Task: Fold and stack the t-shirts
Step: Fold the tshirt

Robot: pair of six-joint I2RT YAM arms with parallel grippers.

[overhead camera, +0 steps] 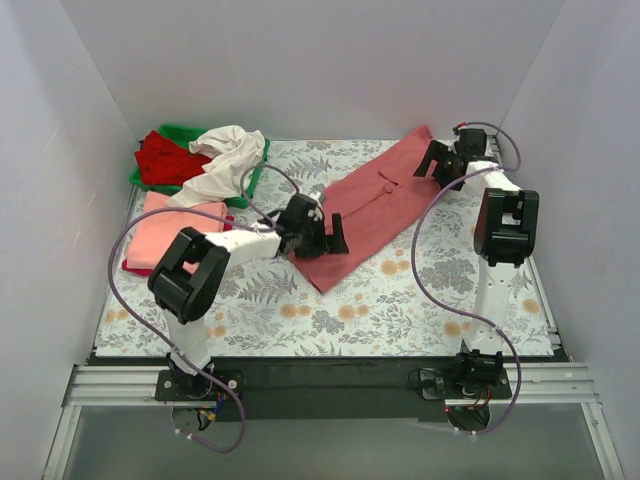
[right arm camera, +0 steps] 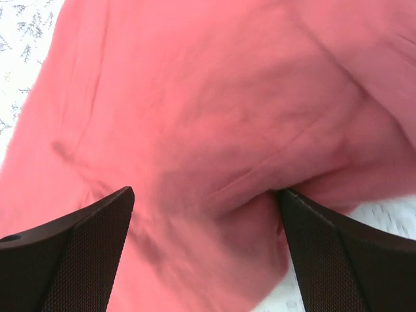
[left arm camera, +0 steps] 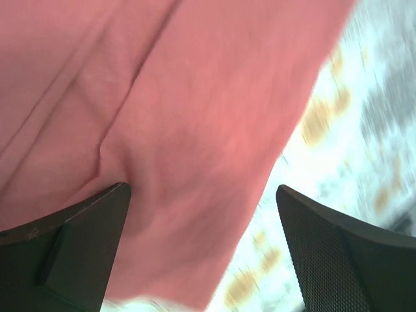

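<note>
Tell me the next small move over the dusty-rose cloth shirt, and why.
Probably keep the left gripper and right gripper open on the dusty-rose cloth shirt and slide its ends round, to turn it from slantwise to straight: both rest open on its opposite ends, with nothing gripped yet.

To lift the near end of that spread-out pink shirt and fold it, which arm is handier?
Probably the left: the left fingers, open, rest on the dusty-rose shirt at its near end; the right fingers sit over its far end.
</note>
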